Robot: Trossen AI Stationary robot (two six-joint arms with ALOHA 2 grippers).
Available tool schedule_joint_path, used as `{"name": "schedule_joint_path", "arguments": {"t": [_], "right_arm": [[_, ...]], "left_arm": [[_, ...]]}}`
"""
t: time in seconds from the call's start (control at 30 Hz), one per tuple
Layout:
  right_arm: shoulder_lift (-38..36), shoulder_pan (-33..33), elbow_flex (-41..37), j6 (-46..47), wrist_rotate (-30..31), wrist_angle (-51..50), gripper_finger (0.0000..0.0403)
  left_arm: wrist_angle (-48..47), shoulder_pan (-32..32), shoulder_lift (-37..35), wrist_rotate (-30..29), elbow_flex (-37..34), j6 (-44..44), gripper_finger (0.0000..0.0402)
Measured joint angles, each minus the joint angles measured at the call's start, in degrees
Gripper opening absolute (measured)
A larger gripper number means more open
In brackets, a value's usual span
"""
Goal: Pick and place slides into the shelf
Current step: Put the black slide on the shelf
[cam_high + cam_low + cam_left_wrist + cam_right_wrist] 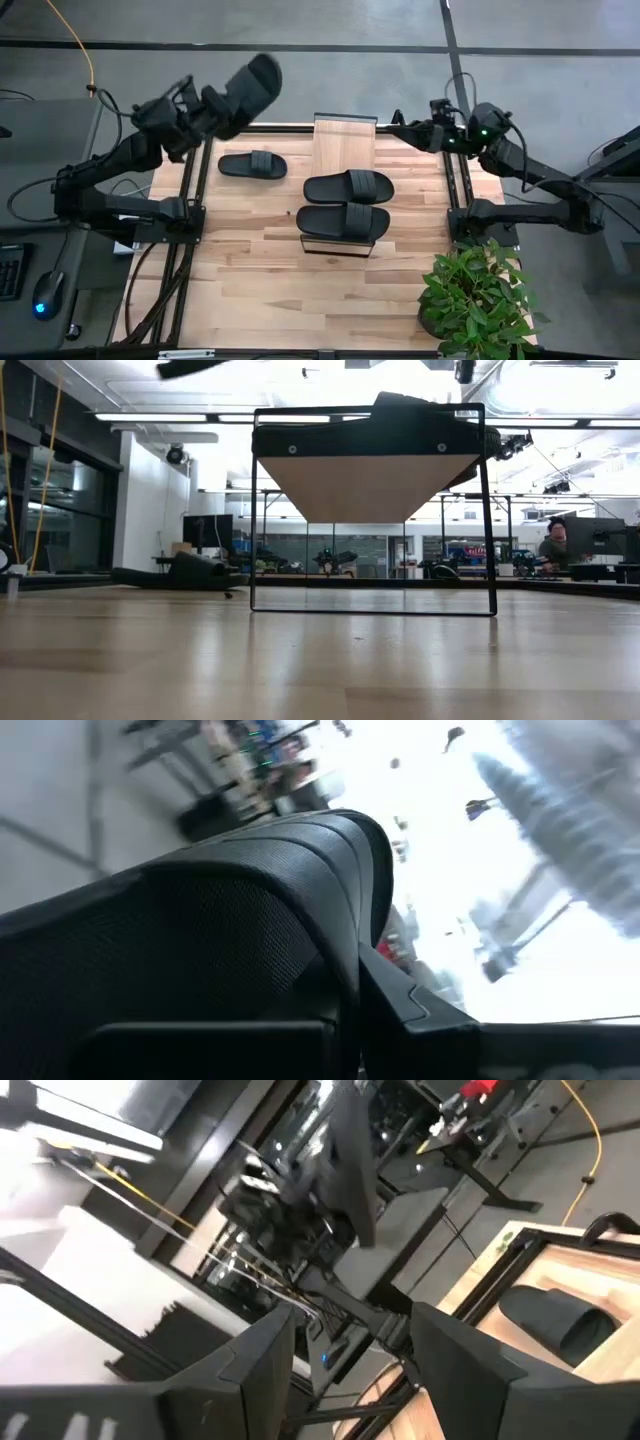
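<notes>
Two black slides lie side by side on the shelf's light wood top. In the low view the shelf stands on thin black legs. A third slide lies sole-down on the table left of the shelf and also shows in the low view. My left gripper is raised over the table's far left corner, shut on the fourth slide, which fills the left wrist view. My right gripper hovers open by the shelf's far right corner, its fingers apart. My left gripper holds the fourth slide by the end nearest the arm, coming at it slantwise from the table's left. The slide is lifted clear and high above the table, and its free end points up and away from the gripper. The slide itself hides the fingers' place on it.
A potted plant stands at the table's near right corner. Black frame rails run along the table's left side. A keyboard and a mouse sit on a desk off the left edge. A person sits far behind the table.
</notes>
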Motion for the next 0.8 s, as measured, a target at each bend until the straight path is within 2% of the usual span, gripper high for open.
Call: {"name": "schedule_joint_path", "arguments": {"t": [0.17, 0.33, 0.53, 0.8], "right_arm": [[6.3, 4.85, 4.34, -4.5, 4.18, -0.15, 0.0193], [11.63, 9.16, 9.4, -9.55, 12.61, 0.05, 0.0193], [17.0, 12.22, 14.28, -11.65, 18.33, 0.11, 0.0193], [24.63, 16.68, 21.97, -15.78, 25.14, -0.66, 0.0193]], "left_arm": [[3.8, 0.07, 6.51, 0.99, 6.05, -0.07, 0.0007], [10.7, 0.07, 12.69, 2.84, 10.56, -4.88, 0.0007], [20.47, 0.06, 19.49, 5.75, 14.06, -6.17, 0.0007], [26.99, 0.0, 24.8, 6.83, 17.13, -7.31, 0.0007]]}}
